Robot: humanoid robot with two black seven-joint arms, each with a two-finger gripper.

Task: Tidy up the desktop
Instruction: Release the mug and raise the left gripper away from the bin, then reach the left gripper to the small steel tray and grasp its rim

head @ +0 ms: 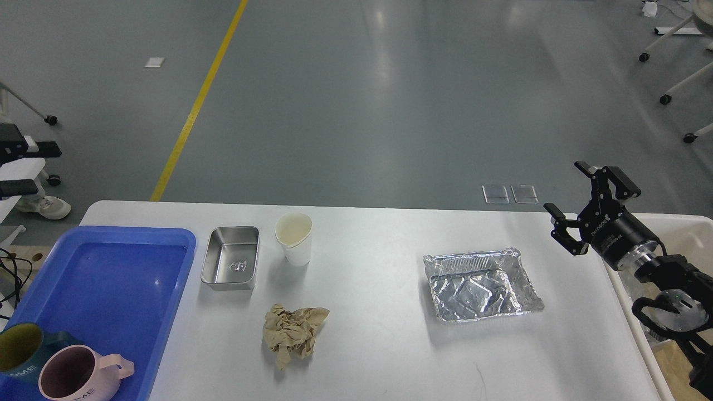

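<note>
The white desktop (379, 340) carries a crumpled brown paper ball (294, 333), a white paper cup (294, 238), a small steel container (232, 258) and a dented foil tray (480, 285). My right gripper (566, 187) hovers open above the desktop's far right corner, right of the foil tray, holding nothing. My left gripper (34, 168) shows at the left edge of the view, raised beyond the desktop's far left corner, with its two fingers apart and empty.
A blue plastic tray (111, 278) lies on the left, with a pink mug (78, 374) and a dark teal mug (23, 350) in its near corner. A beige bin (690, 236) stands past the right edge. Another white table (16, 170) is at far left.
</note>
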